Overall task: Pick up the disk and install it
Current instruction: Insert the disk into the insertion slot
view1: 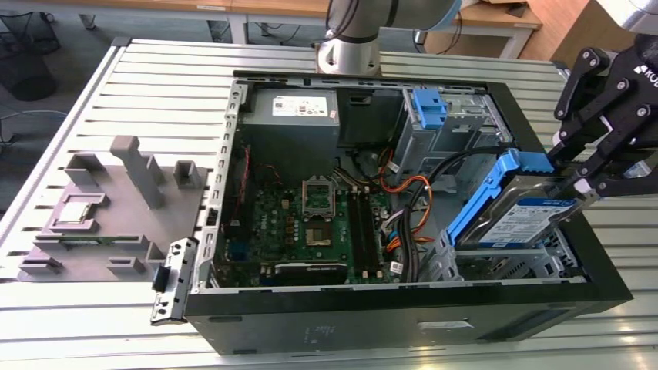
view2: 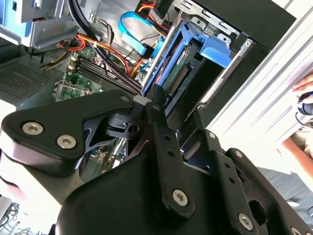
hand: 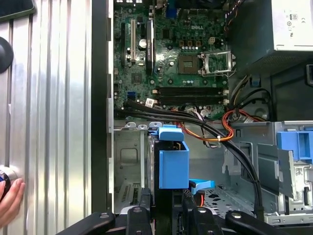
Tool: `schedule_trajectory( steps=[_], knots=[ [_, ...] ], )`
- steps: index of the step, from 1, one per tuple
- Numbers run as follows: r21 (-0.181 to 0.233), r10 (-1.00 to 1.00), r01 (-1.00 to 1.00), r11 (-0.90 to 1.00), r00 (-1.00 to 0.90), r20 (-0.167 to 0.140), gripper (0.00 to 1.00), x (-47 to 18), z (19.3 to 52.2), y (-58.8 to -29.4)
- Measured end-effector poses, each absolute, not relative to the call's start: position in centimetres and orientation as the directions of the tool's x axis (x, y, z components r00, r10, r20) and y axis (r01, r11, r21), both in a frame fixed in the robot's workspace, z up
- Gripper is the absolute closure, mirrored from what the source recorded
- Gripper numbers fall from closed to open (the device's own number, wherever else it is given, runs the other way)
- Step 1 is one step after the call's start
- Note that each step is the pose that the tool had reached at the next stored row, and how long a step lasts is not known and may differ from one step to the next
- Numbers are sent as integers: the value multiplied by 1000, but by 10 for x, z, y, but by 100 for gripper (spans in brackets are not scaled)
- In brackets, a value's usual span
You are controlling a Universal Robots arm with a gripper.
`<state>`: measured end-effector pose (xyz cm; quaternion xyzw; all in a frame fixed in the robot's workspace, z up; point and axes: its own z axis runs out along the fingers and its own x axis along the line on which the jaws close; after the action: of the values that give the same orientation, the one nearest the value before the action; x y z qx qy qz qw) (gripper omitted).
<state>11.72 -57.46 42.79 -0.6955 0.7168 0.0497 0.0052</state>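
The disk (view1: 519, 220), a silver drive with a white and blue label in blue carrier rails, is tilted with its lower end in the drive bay (view1: 514, 266) at the case's front corner, on the exterior view's right. My gripper (view1: 578, 183) is shut on its upper end. In the second wrist view the gripper (view2: 149, 104) clamps the disk's (view2: 178, 58) edge above the bay. In the first wrist view the disk's blue carrier (hand: 173, 164) stands on edge between the fingers (hand: 139, 218), in front of the motherboard (hand: 181, 58).
The open computer case (view1: 411, 316) holds a motherboard (view1: 308, 223), a grey power-supply box (view1: 303, 108), an empty blue caddy (view1: 430, 108) and orange and black cables (view1: 411, 200) beside the bay. A grey fixture (view1: 113, 200) lies on the slatted table. A person's hand (hand: 10, 196) rests near the case.
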Motion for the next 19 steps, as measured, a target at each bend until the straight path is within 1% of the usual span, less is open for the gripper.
schedule_trajectory(
  steps=[19],
  knots=[
    [64, -997, -998, 28, -32, -77, 65, 117, 413, -575]
  ],
)
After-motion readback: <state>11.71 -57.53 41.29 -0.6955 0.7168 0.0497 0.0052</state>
